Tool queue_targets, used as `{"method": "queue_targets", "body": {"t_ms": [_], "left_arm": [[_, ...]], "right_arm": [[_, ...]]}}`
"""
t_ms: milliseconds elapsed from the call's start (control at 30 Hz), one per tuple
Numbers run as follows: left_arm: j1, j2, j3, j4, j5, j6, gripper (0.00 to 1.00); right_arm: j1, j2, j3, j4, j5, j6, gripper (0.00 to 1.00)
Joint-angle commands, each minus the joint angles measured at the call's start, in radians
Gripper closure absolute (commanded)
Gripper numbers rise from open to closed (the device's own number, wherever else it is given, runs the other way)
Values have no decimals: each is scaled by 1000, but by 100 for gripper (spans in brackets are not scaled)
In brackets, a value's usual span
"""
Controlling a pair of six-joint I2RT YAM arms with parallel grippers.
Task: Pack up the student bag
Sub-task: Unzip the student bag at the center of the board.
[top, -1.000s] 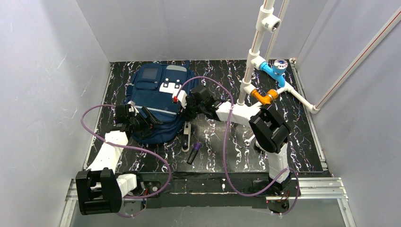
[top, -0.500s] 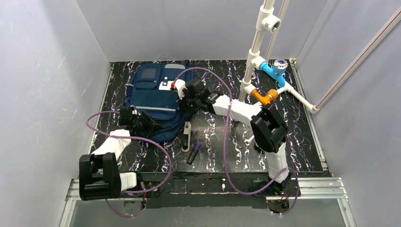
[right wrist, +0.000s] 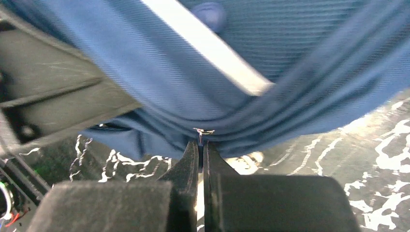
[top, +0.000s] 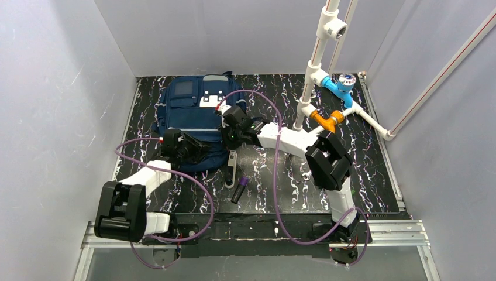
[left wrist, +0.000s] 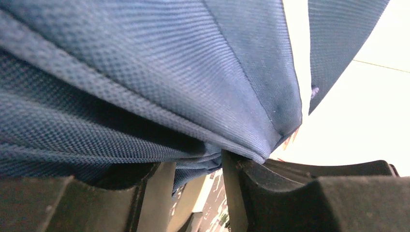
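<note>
The student bag [top: 190,111] lies on the far left part of the black marbled table [top: 374,175], its front pockets facing up and its top toward the back wall. Both arms meet it at its near end. The left gripper [left wrist: 196,166] has a fold of the navy fabric bunched between its 2 fingers and is grasping it, the cloth pulled taut from there. The right gripper [right wrist: 199,145] is at the bag's near right corner, its fingers clenched almost together on a thin edge of the fabric. Just in front of the bag lies a pale narrow item [top: 231,165], with a purple-capped marker [top: 240,189] beside it. A white pipe frame [top: 310,76] with blue and orange fittings stands on the right.
</note>
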Motion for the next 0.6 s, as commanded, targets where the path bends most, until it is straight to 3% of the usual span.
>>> {"method": "queue_targets", "body": {"t_ms": [0,67,200,300,367,467,567], "left_arm": [[-42,-57,1,195,-37,-29,62],[-42,-68,3,195,-13,2,59],[-43,-139,-30,194,1,80,47],[-42,-217,-58,155,36,124,39],[-42,-290,-59,44,45,181,34],[-43,-406,-31,-209,-22,318,27],[-45,-453,-4,-307,-26,432,25]], "right_arm": [[83,-64,69,-48,-79,-43,99],[77,-89,64,-59,-85,9,99],[55,-161,-109,191,-241,158,99],[18,-109,-78,150,-272,161,75],[-16,-87,-45,87,-313,151,67],[-35,-139,-47,34,-240,138,49],[-41,-168,-29,-6,-141,159,31]]}}
